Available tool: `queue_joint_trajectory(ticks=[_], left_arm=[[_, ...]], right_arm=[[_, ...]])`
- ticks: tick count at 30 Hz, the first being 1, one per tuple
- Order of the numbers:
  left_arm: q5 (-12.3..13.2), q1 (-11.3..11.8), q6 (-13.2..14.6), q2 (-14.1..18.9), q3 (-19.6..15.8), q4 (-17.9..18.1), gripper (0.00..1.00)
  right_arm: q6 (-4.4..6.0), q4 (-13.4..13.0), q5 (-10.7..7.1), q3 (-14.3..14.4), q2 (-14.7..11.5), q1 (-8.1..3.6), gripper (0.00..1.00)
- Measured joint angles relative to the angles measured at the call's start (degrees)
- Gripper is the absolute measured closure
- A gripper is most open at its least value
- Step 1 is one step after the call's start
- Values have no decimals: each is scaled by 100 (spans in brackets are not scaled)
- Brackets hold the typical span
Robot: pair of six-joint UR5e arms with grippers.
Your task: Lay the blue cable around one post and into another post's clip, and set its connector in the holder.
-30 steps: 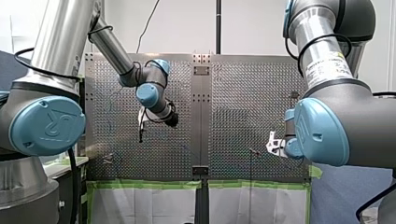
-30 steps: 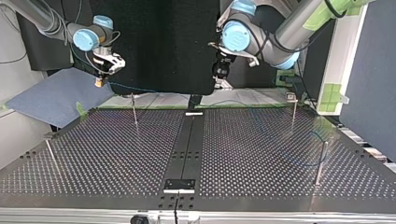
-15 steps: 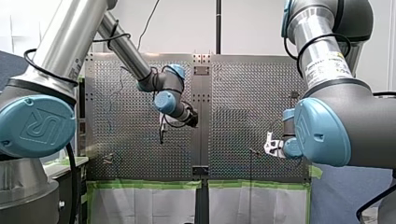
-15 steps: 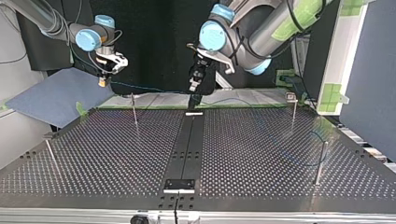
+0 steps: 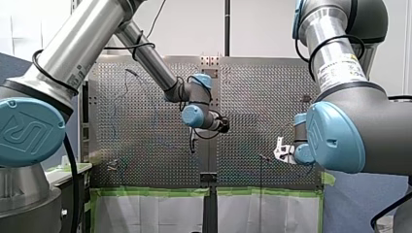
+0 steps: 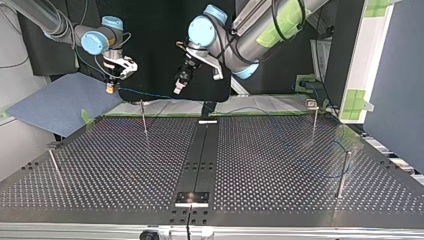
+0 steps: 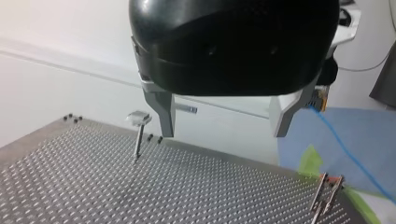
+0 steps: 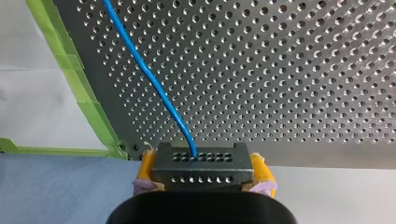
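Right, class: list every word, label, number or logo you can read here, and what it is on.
"UR", tilted logo: my left arm's blue joint cap.
Raised mark, my right arm's blue joint cap: too faint to read.
My right arm's white label: too small to read.

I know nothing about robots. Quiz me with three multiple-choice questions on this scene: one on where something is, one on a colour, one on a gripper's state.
1. Where is the connector? A) on the floor B) between my right gripper's pads C) in a person's hand
2. The cable's colour? A) red B) blue C) green
3. My left gripper is A) open, empty B) shut on the cable C) shut on a screwdriver
Answers: 1B, yellow pads clamp it; 2B, right wrist view shows blue; 3A, its fingers stand apart, nothing between.
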Motion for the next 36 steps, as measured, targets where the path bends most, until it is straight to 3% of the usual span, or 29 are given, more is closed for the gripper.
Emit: queue_joint_trajectory(ticks=[10, 18, 36], left_arm=[[-311, -77, -11, -502, 13, 503, 0], [-352, -8, 17, -865, 123, 866, 0], [-393, 15, -109, -1782, 1021, 1783, 0]], right_arm=[[113, -247, -15, -3, 4, -53, 100], [95, -283, -13, -3, 6, -60, 100], [-15, -127, 64, -6, 1, 15, 100]])
